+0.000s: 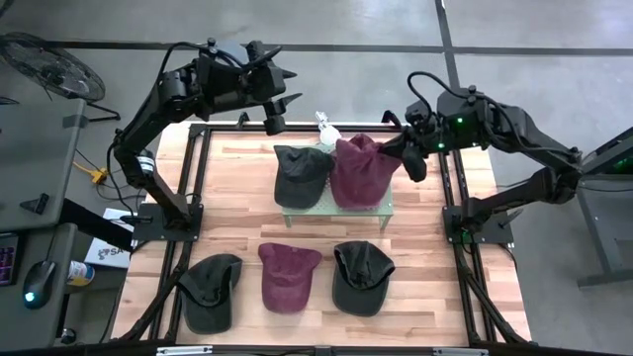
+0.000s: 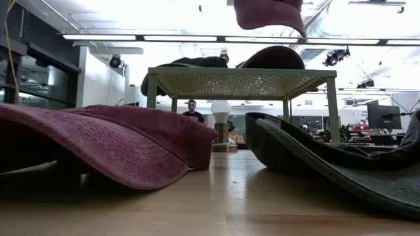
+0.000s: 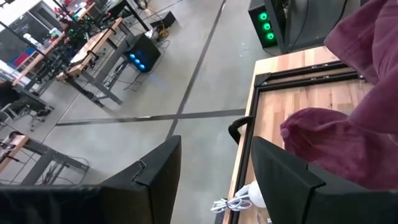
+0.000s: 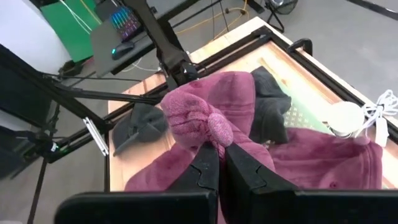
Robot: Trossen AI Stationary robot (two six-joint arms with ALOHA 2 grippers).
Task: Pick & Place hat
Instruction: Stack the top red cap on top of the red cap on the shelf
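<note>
Right gripper [image 4: 217,155] pinched shut on maroon hat [image 4: 205,118], hoisted over green rack [image 1: 336,211] beside dark hat [image 1: 299,173]. Soft, light, floppy cloth; bunched fold grips fine, probably sags loose. Left gripper [image 1: 275,111] parked part-open, off rear edge.

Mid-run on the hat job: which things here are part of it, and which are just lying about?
In the job:
- maroon hat pinched in the right tool
- green rack with a dark hat and another maroon hat
- three hats in the front row
- left tool, open, waiting off the table's far edge

Lying about:
- white lamp and cord
- floor fan
</note>
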